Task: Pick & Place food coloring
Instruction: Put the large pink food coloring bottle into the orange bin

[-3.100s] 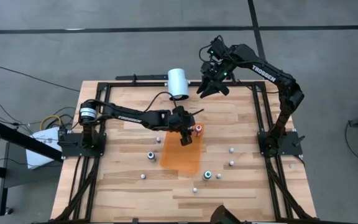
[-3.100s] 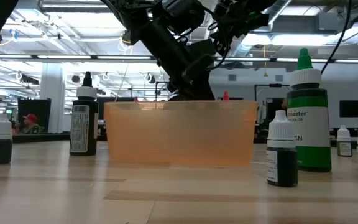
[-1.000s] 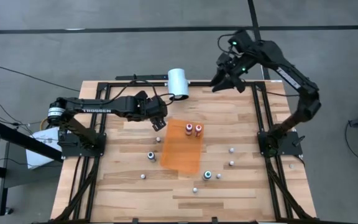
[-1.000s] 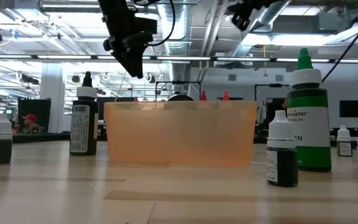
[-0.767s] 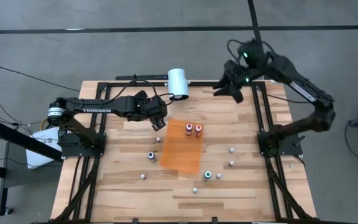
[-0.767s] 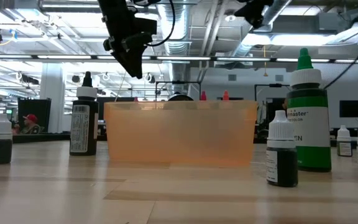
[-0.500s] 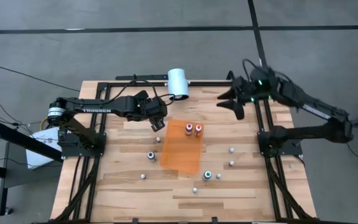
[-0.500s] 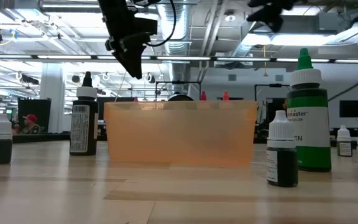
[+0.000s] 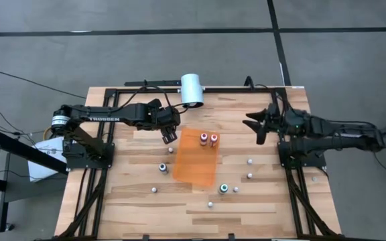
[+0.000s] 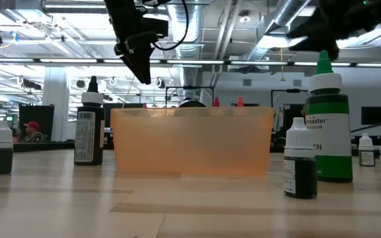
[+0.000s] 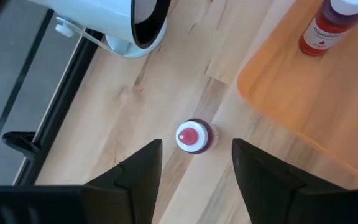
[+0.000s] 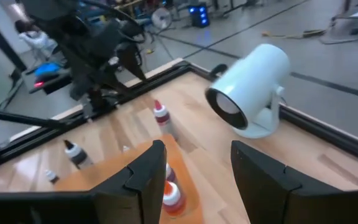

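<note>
Occlusions and limits, referenced to the orange tray (image 9: 195, 158):

- Low view: the tray's translucent wall (image 10: 192, 142) hides the two red-capped bottles inside it; only their cap tips (image 10: 216, 102) show above the rim.
- Low view: the right arm (image 10: 339, 23), beyond the tray's right end, is motion-blurred; its fingers cannot be resolved.
- High view: the loose bottles around the tray (image 9: 250, 161) are small, but white shows on their caps.
- Left wrist view: the bottle in the tray (image 11: 332, 26) is cut off by the frame edge.

Right pincer (image 12: 193, 171) fingers apart, nothing between. Beyond: white cylinder (image 12: 248, 89) on stand near tabletop (image 12: 303, 177) edge. Orange tray (image 12: 120, 180) holding two red-filled bottles (image 12: 169, 191). Red-capped bottle (image 12: 161, 116) just beside tray. Black-capped bottle (image 12: 74, 153) farther off. Left arm (image 12: 98, 53) above.
</note>
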Controlling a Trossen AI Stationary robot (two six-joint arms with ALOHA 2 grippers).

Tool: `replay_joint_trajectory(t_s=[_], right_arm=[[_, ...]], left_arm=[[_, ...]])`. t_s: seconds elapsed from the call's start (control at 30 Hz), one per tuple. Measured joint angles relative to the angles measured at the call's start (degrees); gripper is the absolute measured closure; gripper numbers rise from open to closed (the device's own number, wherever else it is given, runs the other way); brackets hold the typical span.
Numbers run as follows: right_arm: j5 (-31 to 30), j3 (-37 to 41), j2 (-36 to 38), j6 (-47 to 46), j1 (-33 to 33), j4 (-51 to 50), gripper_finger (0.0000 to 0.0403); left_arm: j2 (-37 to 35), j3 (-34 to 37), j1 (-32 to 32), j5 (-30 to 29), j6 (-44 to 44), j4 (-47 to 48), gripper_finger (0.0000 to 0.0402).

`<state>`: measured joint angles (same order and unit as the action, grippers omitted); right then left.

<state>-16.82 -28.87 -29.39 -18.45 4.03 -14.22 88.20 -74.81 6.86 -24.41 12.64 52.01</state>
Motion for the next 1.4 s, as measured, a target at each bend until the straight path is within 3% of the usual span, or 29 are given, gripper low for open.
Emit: replay_joint_trajectory(t_s=[0.23, 0.53, 0.77, 0.97, 1.4], right_arm=[[-9.8, 9.0, 4.8, -1.1, -6.3, 7.2, 0.0234], [-22.3, 14.8, 7.6, -3.8, -10.2, 7.2, 0.023], [-22.8, 15.5, 7.9, -4.1, -10.1, 6.8, 0.0232], [-22.3, 15.4, 7.9, -4.1, -8.7, 6.5, 0.023], [-22.1, 15.4, 7.9, -4.1, -8.4, 6.5, 0.0234]], left_arm=[[0.0, 0.0, 1.7, -0.1, -1.3, 0.0, 0.017], [0.0, 0.0, 6.1, 3.0, -3.5, 0.0, 0.0103], [0.0, 0.0, 9.9, 9.7, -4.2, -0.3, 0.0052], [0.0, 0.0, 11.0, 10.7, -4.9, -1.7, 0.0008], [4.3, 0.0, 12.5, 11.5, -1.0, -1.2, 0.0007]])
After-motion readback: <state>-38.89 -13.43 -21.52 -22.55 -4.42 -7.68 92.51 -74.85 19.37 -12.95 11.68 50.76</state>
